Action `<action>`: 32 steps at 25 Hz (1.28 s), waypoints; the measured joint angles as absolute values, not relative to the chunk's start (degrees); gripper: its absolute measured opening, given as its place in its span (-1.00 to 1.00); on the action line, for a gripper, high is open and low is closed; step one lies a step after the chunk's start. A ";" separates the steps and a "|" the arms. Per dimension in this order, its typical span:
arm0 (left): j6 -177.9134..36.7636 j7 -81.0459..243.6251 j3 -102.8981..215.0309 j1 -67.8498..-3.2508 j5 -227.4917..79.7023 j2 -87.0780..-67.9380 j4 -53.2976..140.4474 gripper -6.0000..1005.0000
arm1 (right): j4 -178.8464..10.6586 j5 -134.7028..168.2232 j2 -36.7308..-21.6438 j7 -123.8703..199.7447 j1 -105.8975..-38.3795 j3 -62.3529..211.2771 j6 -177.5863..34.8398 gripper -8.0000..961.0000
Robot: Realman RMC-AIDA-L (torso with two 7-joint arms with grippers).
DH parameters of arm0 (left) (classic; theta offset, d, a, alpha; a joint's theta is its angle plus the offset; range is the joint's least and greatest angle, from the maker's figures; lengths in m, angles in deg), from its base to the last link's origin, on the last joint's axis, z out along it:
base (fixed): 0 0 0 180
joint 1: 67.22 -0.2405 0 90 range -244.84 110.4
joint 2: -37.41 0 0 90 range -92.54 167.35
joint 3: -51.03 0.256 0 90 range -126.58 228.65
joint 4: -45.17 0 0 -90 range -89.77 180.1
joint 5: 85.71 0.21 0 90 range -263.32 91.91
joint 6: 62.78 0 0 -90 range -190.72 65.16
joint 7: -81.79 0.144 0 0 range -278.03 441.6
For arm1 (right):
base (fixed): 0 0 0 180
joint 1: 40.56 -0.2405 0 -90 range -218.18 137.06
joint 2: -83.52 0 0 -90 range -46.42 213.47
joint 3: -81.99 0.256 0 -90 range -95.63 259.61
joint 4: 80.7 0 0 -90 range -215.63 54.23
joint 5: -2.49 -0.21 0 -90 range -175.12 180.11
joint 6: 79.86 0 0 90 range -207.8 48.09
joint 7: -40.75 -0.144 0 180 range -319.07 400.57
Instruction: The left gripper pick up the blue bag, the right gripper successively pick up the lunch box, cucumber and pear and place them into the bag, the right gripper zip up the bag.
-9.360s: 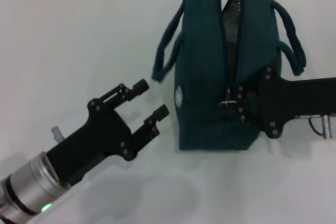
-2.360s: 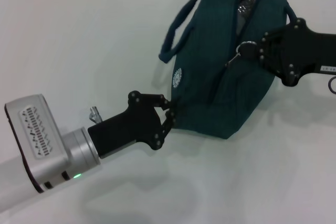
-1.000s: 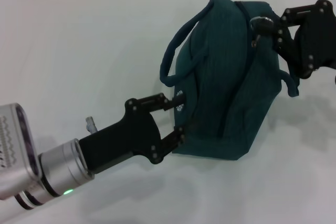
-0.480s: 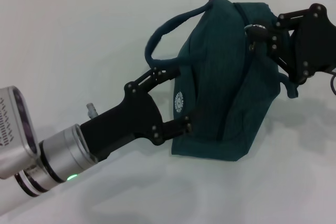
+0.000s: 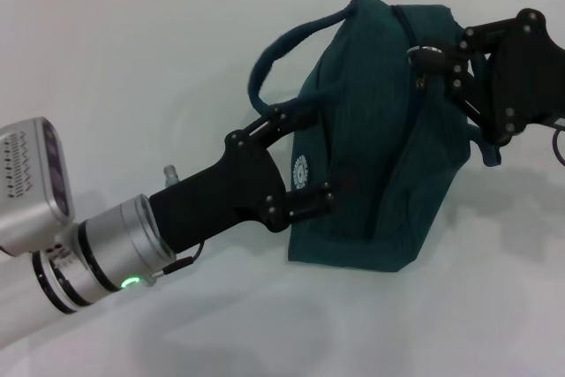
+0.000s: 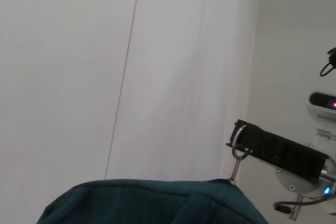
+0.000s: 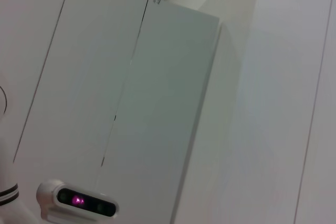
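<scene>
Blue bag [image 5: 388, 130], dark teal fabric, on white table [image 5: 132, 86].
Zipper closed along top; one looped handle arches off its left side. Left gripper [image 5: 309, 161] spread wide against bag's left face, round logo between fingers. Right gripper [image 5: 441, 59] pinches metal ring pull [image 6: 239, 145] at bag's top.

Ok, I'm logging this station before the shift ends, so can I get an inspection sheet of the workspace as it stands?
Surface: plain white table, bare around the bag.
Job's things: dark teal-blue fabric bag on the table, zipper looks closed; lunch box, cucumber and pear not visible.
Clutter: nothing seen.
Grippers: left gripper, open, fingers against the bag's near side, one by a looped handle; right gripper shut on the metal ring pull at the bag's top.
Cables: thin black cable by the right arm.
Surroundings: white wall panels and a white camera unit.
</scene>
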State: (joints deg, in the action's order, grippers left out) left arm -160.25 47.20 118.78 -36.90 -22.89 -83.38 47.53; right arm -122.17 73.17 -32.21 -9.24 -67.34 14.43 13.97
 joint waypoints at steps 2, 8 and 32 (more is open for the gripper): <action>-159.99 47.12 118.65 -36.82 -23.05 -83.39 47.53 0.78 | -122.17 73.13 -32.21 -9.17 -67.35 14.40 13.92 -0.94; -157.86 47.16 118.53 -36.25 -23.53 -83.37 47.53 0.75 | -122.18 73.12 -32.22 -8.83 -67.44 14.37 13.79 -0.94; -161.79 57.05 118.68 -37.79 -19.70 -83.37 45.43 -0.73 | -119.81 73.33 -32.04 -4.96 -67.27 12.80 14.40 -0.94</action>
